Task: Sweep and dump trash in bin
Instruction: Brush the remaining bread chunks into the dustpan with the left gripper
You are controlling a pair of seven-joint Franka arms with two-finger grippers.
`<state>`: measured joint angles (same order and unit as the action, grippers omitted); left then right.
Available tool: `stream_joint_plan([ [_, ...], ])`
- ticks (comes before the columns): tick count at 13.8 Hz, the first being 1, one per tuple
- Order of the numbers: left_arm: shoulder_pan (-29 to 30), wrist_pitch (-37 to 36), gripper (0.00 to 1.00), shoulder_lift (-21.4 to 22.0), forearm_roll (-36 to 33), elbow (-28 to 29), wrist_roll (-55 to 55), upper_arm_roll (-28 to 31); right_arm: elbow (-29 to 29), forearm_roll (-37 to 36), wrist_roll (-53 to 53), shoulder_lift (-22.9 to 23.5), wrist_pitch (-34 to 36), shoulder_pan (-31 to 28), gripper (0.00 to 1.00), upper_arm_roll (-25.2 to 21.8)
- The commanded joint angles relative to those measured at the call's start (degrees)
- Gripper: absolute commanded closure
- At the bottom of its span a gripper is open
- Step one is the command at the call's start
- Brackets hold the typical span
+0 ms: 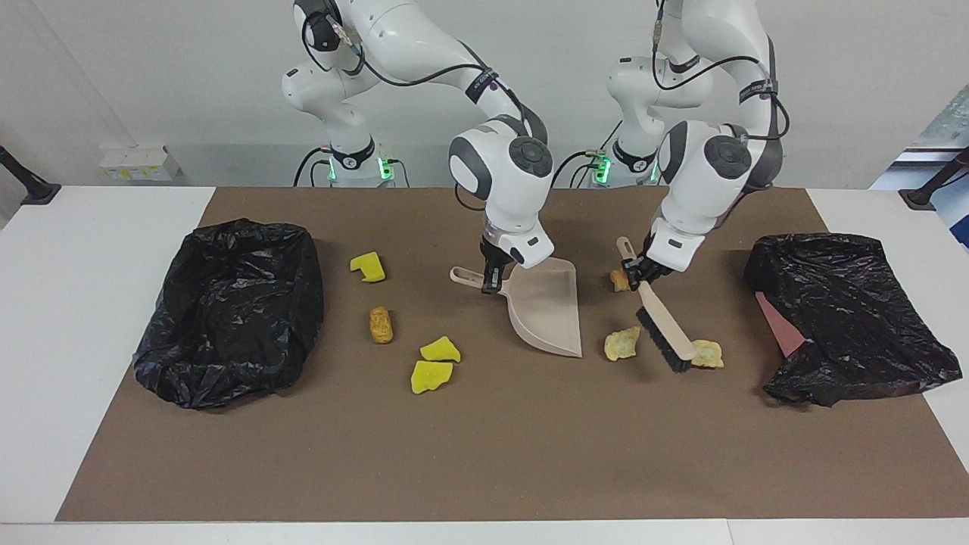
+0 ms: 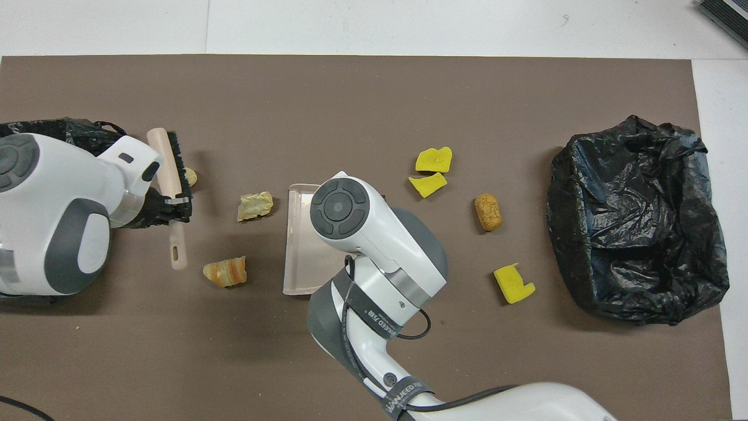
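Note:
My left gripper (image 1: 638, 271) is shut on the handle of the beige brush (image 1: 665, 333). The brush slants down with its black bristles beside a bread-like lump (image 1: 708, 353) of trash. A second lump (image 1: 621, 344) lies between the brush and the dustpan (image 1: 546, 312). A third lump (image 1: 619, 280) sits nearer the robots. My right gripper (image 1: 492, 281) is shut on the dustpan's handle, and the pan rests low on the mat. Three yellow sponge chunks (image 1: 368, 266) (image 1: 440, 350) (image 1: 431, 376) and a brown nugget (image 1: 381, 324) lie between the dustpan and the black-lined bin (image 1: 227, 310).
A crumpled black bag (image 1: 840, 318) with a pink edge showing lies at the left arm's end of the brown mat (image 1: 484, 454). In the overhead view my right arm covers much of the dustpan (image 2: 299, 234) and hides its gripper.

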<state>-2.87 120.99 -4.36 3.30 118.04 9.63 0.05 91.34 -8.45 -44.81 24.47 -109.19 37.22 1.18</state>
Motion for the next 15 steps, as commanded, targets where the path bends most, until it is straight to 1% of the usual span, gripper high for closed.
stream_joint_plan([
  [1,3.4,0.8,1.00,-3.5,-1.4,-2.3,-5.6,-0.4,2.0,-0.5,-0.7,-1.6,-1.1,-0.3,1.00,0.5],
  [4,3.4,2.6,1.00,-7.0,-4.3,-3.2,-7.8,-0.5,2.0,-0.1,0.3,-1.7,0.0,-0.3,1.00,0.5],
  [7,2.0,2.6,1.00,-7.0,-4.2,-2.3,-9.5,-0.9,2.0,0.0,2.9,-1.8,0.2,-0.3,1.00,0.6],
  [11,-6.5,2.1,1.00,-6.2,-3.7,-0.3,-10.5,-1.3,2.0,0.0,3.6,-1.8,0.4,-0.4,1.00,1.3],
  [15,-15.0,0.9,1.00,-3.9,-3.4,2.5,-13.8,-1.5,2.0,0.0,3.6,-1.9,0.4,-0.4,1.00,1.3],
])
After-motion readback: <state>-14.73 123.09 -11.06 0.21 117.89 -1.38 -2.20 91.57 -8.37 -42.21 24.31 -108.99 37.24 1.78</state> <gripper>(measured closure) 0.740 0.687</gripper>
